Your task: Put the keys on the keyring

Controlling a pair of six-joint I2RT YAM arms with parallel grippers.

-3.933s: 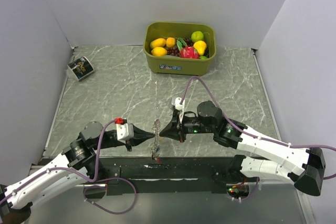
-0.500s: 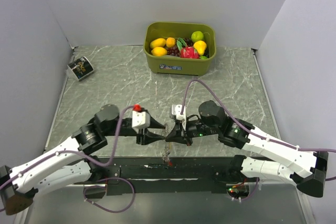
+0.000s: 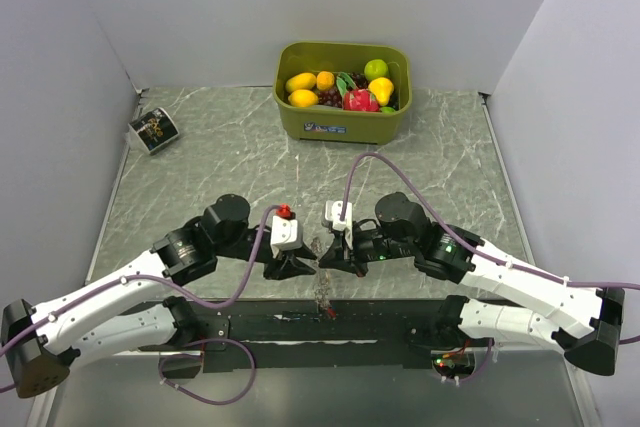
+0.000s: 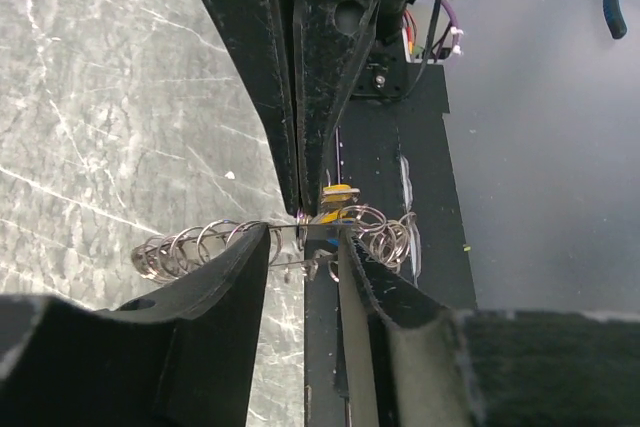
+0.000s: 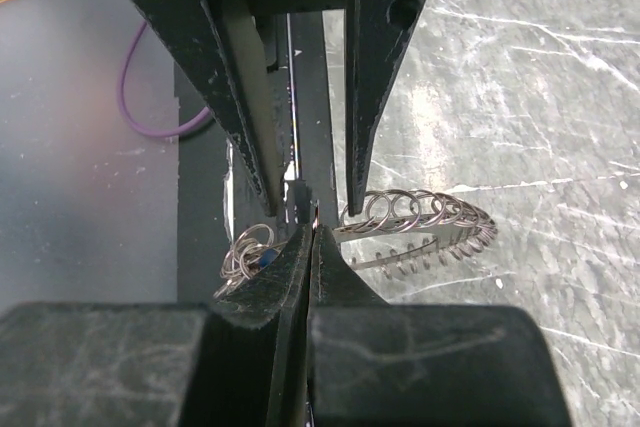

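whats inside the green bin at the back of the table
The green bin holds toy fruit: yellow, orange, green and red pieces, plus dark grapes. Anything beneath that top layer, and the bin's floor, is covered.

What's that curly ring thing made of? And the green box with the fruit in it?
The keyring looks like bare metal: thin, grey, shiny wire loops. The green box looks like plastic: smooth, one even colour, rounded corners. I can't be sure of either.
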